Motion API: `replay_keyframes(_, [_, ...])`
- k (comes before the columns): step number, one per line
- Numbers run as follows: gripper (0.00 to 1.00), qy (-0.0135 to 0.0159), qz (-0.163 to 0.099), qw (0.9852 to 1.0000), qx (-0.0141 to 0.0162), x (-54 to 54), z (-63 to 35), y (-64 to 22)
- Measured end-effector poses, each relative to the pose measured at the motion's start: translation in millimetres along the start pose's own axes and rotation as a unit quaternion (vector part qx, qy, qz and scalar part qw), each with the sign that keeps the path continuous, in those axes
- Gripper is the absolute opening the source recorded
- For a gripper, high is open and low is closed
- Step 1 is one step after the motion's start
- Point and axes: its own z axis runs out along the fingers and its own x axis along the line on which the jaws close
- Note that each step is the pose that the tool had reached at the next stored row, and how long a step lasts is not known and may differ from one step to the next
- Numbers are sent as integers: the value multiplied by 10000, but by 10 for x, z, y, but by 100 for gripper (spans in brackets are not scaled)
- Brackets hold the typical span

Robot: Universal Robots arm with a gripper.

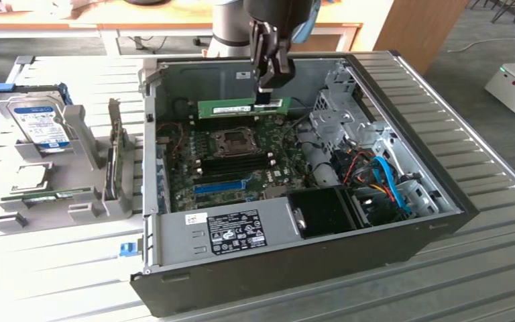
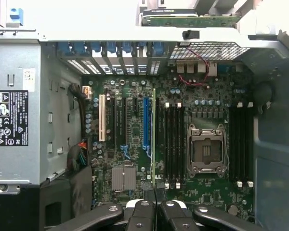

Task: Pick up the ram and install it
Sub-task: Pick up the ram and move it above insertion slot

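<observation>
Fingers (image 1: 265, 92) of the gripper (image 1: 267, 100) are pinched shut on the ram (image 1: 239, 108), gripping its top edge near the end at the exterior view's right. In the exterior view the green stick hangs level and on edge inside the open computer case (image 1: 436, 221), at about 12 o'clock from the CPU socket (image 1: 237, 141) and close to the far wall, above the motherboard and not in any slot. The blue slot strip (image 1: 219, 186) lies at about 6 o'clock from the socket. Outside the case, at about 9 o'clock on the bench (image 1: 499, 282), a grey holder (image 1: 119, 194) carries a hard drive (image 1: 41, 121) and a second green stick (image 1: 56, 196). In the wrist view the ram (image 2: 154, 139) shows edge-on as a thin green line running out from between the two closed fingers (image 2: 145, 211). It sits between the blue slot strip (image 2: 145, 122) and the black memory slots (image 2: 171, 144), just beside the blue strip, with the CPU socket (image 2: 205, 150) beyond them.
</observation>
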Motion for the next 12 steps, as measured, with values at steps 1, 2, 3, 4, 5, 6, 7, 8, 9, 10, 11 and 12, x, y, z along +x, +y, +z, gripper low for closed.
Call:
replay_keyframes(1, [12,0,0,10000,0,-9,1,0])
replay_keyframes(2, [12,0,0,10000,0,-19,1,-1])
replay_keyframes(3, [12,0,0,10000,0,-29,2,-1])
replay_keyframes(4, [12,-1,0,10000,0,-39,3,-2])
replay_keyframes(5, [12,0,0,10000,0,-49,3,-2])
replay_keyframes(6, [12,0,0,10000,0,-60,4,-3])
replay_keyframes(7, [12,0,0,10000,0,-73,4,-4])
replay_keyframes(8, [12,0,0,10000,0,-85,5,-5])
replay_keyframes(9, [12,0,0,10000,0,-97,6,-5])
replay_keyframes(10, [12,0,0,10000,0,-111,7,-6])
replay_keyframes(11, [12,0,0,10000,0,-126,7,-6])
replay_keyframes(12, [12,0,0,10000,0,-142,8,-6])
